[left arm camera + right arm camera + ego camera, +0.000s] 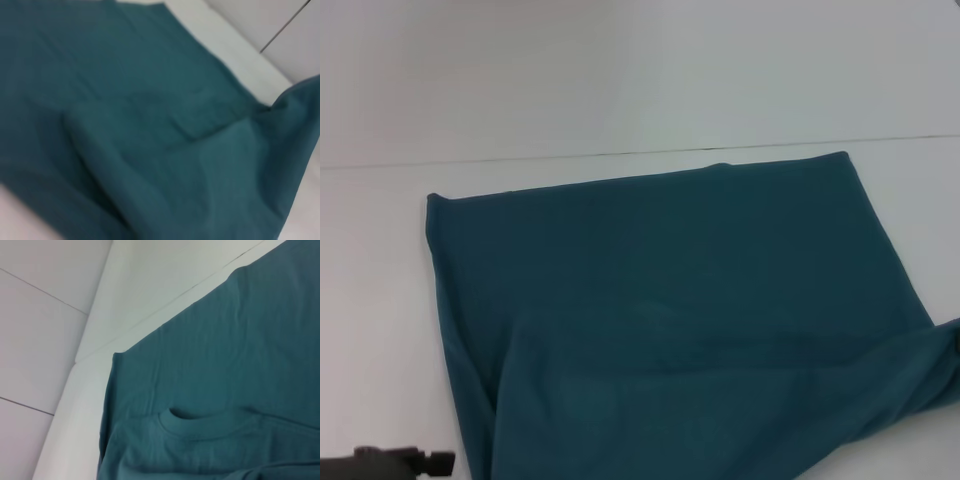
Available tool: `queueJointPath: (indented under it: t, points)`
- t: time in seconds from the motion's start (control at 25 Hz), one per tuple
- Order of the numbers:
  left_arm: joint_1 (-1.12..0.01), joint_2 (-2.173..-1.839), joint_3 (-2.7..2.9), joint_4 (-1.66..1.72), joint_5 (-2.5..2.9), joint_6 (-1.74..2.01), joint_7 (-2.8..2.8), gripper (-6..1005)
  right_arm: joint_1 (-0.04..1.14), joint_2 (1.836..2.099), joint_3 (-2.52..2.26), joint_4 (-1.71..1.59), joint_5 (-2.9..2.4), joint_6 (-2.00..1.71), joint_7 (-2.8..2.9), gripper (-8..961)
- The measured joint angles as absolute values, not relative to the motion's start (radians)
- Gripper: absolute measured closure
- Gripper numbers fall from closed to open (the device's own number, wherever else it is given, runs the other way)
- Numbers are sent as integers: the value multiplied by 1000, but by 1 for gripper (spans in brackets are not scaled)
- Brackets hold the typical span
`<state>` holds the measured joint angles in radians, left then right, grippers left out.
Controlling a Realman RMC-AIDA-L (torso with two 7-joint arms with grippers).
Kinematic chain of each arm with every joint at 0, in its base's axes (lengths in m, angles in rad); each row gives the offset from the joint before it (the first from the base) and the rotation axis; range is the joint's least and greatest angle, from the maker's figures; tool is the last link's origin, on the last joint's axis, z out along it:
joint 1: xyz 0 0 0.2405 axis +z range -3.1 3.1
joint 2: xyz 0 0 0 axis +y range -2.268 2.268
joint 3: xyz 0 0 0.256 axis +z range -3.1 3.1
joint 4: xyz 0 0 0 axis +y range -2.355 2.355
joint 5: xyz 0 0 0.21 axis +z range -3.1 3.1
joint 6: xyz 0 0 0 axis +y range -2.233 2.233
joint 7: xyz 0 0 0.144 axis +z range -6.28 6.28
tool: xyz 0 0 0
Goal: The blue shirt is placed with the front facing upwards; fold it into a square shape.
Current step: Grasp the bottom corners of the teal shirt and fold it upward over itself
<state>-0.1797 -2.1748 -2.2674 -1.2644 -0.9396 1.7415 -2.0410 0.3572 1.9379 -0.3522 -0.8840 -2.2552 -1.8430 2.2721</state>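
The blue shirt [660, 300] lies spread on the white table [380, 300], plain teal side up, with no print showing. A near layer is folded over the flat part, and its fold edge runs from the lower left toward the right. The shirt's right corner [945, 345] rises off the table toward the frame edge; whatever holds it is out of view. A curved fold of cloth shows in the right wrist view, and folded cloth [150, 150] fills the left wrist view. A dark part of my left gripper [405, 460] sits at the bottom left, apart from the shirt.
A seam in the tabletop runs just behind the shirt, with more white table [620, 70] beyond. Bare white tabletop lies to the left of the shirt and at the near right corner [920, 450].
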Motion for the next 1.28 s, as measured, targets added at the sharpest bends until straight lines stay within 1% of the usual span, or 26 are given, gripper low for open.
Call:
queueJointPath:
  t: [0.16,0.48,1.28]
  points:
    - [-184,-2175,-2210,-1272,-873,1721,-2100,94,372,1937,-354,-882,-2268,-1832,2277,904]
    - [-183,-2175,-2149,-1284,-851,1720,-2150,99,382,1932,-354,-872,-2270,-1821,2283,903]
    - [-216,-2169,-2076,-1214,-849,1699,-2170,155,381,1925,-361,-845,-2271,-1807,2272,904]
